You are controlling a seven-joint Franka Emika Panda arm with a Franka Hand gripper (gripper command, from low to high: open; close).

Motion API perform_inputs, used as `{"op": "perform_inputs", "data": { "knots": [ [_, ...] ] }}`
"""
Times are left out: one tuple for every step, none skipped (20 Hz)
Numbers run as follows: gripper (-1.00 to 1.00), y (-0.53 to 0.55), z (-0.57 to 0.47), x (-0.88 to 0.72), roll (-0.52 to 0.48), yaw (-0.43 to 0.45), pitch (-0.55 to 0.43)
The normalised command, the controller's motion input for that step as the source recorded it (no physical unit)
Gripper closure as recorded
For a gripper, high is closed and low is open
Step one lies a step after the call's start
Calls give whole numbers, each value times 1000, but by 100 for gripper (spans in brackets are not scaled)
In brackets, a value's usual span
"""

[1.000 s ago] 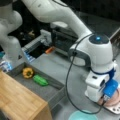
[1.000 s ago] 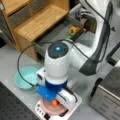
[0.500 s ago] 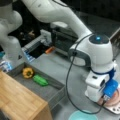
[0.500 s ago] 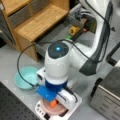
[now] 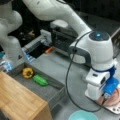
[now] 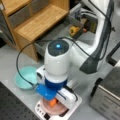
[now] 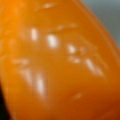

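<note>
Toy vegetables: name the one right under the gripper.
The orange one, under the gripper and over the pink plate; the yellow pepper and green one lie in the drawer.

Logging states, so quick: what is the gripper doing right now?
Gripper: down over the pink plate, at an orange object that fills the wrist view. Open or closed cannot be told.

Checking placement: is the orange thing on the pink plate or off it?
Cannot be told: the orange thing is under the gripper, over the pink plate, but whether it touches the plate or is held just above it doesn't show.
</note>
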Motion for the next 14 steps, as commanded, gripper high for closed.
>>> {"op": "perform_inputs", "data": {
  "knots": [
    [100,91,259,116,-94,6,149],
    [100,86,227,130,-85,-3,143],
    [100,83,205,148,-81,-13,139],
    [100,77,194,162,-66,-18,133],
    [100,67,192,168,-45,-21,130],
    [100,59,212,162,-4,-20,137],
    [100,55,238,146,26,-20,140],
    [100,50,249,136,33,-21,143],
    [100,42,245,128,33,-21,147],
    [100,34,227,122,31,-22,153],
    [100,25,204,118,30,-23,157],
    [100,17,181,118,30,-25,159],
    [100,11,162,118,30,-26,161],
    [100,8,147,119,30,-27,161]
  ]
}}
